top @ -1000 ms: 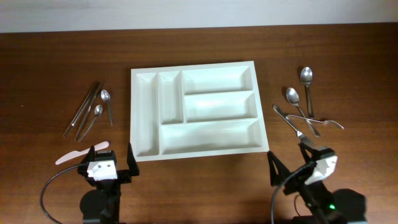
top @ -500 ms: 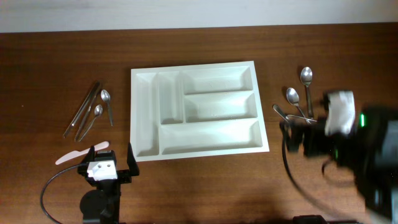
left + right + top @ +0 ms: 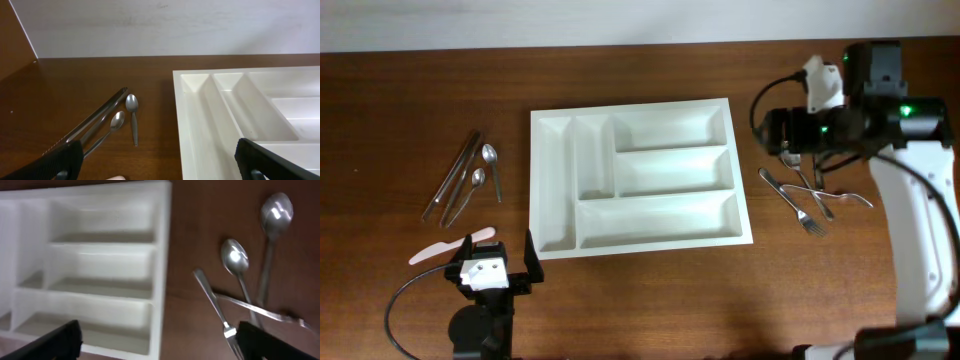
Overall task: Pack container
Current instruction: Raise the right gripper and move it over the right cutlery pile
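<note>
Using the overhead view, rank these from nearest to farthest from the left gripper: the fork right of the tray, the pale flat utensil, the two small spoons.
1. The pale flat utensil, just beside the left gripper on its left.
2. The two small spoons, farther up, left of the tray.
3. The fork, beyond the tray's right edge.

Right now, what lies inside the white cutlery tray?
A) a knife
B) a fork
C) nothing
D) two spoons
C: the overhead view shows all five compartments of the tray bare, with the fork and teaspoons lying outside it on the table.
</note>
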Controlling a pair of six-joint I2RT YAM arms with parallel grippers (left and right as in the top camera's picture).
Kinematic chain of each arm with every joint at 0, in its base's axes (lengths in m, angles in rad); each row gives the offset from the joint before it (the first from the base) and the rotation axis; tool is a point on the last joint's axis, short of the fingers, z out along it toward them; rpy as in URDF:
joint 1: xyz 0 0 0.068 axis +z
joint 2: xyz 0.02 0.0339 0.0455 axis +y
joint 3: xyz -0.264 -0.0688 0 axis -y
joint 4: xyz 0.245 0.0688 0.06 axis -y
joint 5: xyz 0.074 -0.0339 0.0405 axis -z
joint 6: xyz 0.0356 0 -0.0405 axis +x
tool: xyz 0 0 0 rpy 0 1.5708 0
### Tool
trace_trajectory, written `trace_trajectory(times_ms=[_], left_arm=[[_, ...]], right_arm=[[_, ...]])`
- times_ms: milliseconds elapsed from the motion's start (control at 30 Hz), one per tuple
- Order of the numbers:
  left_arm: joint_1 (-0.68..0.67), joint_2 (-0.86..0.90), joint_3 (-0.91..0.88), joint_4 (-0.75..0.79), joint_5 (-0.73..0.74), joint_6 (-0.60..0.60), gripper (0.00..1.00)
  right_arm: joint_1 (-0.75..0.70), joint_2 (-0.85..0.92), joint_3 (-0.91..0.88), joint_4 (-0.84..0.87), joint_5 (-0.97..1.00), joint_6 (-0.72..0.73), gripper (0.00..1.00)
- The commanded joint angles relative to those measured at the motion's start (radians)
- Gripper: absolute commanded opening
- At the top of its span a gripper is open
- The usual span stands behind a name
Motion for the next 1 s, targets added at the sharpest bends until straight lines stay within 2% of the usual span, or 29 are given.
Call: trace_trajectory(times_ms=[0, 167, 267, 300, 367, 567, 633, 667, 700, 800, 967], left_arm=[[0.006, -0.006, -0.008, 0.004, 0.014, 0.016, 0.99], [0.006, -0.006, -0.008, 0.004, 0.014, 0.016, 0.99], [0.006, -0.006, -0.008, 0.004, 0.014, 0.016, 0.99], [0.006, -0.006, -0.008, 0.004, 0.014, 0.016, 0.99], [0.006, -0.006, -0.008, 0.004, 0.014, 0.016, 0.99], [0.006, -0.006, -0.008, 0.004, 0.014, 0.016, 0.99], [0.006, -0.006, -0.008, 0.004, 0.014, 0.016, 0.99], [0.006, -0.006, -0.008, 0.004, 0.014, 0.016, 0.99], [0.006, -0.006, -0.008, 0.004, 0.014, 0.016, 0.99], [0.006, -0.006, -0.008, 0.004, 0.014, 0.016, 0.99], [0.006, -0.006, -0.008, 0.004, 0.014, 0.016, 0.99]], right_arm=[[-0.114, 0.013, 0.019, -0.011, 0.032, 0.111, 0.88], [-0.302, 0.027, 0.019, -0.049, 0.042, 0.385, 0.75], [-0.335, 0.027, 0.019, -0.056, 0.041, 0.425, 0.74], [-0.340, 0.027, 0.018, -0.054, 0.041, 0.446, 0.78], [-0.338, 0.027, 0.016, -0.051, 0.024, 0.483, 0.99], [-0.329, 0.037, -0.045, 0.033, 0.024, 0.473, 1.00], [-0.330, 0.053, -0.082, 0.050, 0.041, 0.534, 0.89], [-0.330, 0.062, -0.105, 0.054, 0.060, 0.605, 0.82], [-0.329, 0.076, -0.133, 0.056, 0.090, 0.701, 0.80], [-0.321, 0.119, -0.231, 0.114, 0.116, 0.895, 0.80], [-0.309, 0.212, -0.343, 0.234, 0.064, 1.031, 0.76]])
